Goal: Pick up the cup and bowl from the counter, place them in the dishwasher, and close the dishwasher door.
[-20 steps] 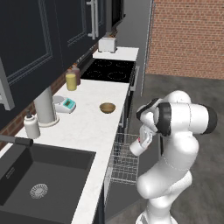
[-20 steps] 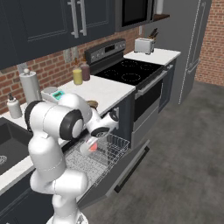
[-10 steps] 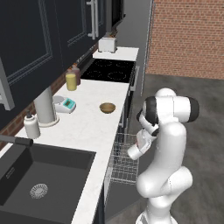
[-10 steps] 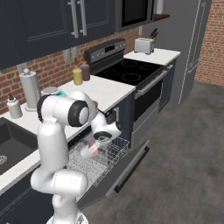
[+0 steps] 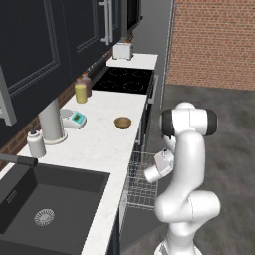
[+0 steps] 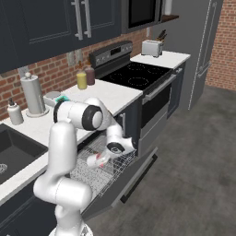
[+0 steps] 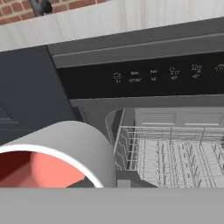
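The white cup [image 6: 94, 160] with its red-orange top lies tilted just above the grey wire rack [image 6: 87, 177] of the open dishwasher. My gripper [image 6: 106, 155] is shut on it. In the hand view the cup [image 7: 57, 148] looms at the lower left with its red inside facing the camera and my fingertips hidden. Behind it are the rack [image 7: 175, 153] and the dishwasher's dark control strip [image 7: 148, 74]. The tan-brown bowl [image 5: 122, 122] sits on the white counter [image 5: 99, 149] near its front edge. The dishwasher door [image 6: 133, 177] hangs folded down.
Along the counter's back stand a yellow bottle [image 5: 80, 92], a paper-towel roll [image 5: 52, 122], a soap bottle [image 5: 35, 144] and a small teal-topped item [image 5: 74, 118]. The black sink [image 5: 42, 209] lies to the left, the stove [image 5: 124, 79] and toaster [image 5: 121, 50] beyond.
The arm's upper links have swung round and stand more upright. The hand with the cup has sunk a little toward the rack. The bowl has not moved.
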Controlling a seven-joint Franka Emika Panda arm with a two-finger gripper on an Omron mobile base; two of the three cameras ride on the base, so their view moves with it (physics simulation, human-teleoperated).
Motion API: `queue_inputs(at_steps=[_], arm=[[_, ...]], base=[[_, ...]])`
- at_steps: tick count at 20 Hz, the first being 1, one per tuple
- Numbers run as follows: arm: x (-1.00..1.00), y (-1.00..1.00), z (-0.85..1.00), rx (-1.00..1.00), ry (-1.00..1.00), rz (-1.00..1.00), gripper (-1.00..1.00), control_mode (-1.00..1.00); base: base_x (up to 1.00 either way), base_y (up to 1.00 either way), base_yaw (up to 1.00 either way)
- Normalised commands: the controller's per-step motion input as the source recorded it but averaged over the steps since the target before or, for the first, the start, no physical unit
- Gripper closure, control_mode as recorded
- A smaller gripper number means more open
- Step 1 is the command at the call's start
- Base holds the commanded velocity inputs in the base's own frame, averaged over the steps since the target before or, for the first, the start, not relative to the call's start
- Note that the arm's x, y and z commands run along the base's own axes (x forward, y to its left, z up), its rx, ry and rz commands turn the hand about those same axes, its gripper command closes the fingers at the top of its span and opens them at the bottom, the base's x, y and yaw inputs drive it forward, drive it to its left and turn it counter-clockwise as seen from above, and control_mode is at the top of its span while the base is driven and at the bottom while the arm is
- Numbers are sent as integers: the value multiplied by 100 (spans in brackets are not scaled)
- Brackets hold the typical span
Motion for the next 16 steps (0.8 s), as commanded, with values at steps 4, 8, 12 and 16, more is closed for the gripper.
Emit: queue_inputs(at_steps=[4, 8, 12, 16], arm=[[20, 2, 0, 6, -3, 0, 100, -100], [32, 26, -22, 0, 0, 0, 100, -100], [25, 30, -41, 0, 0, 0, 100, -100], [27, 20, -45, 0, 0, 0, 100, -100]], base=[[0, 0, 0], [0, 0, 0], [0, 0, 0], [0, 0, 0]])
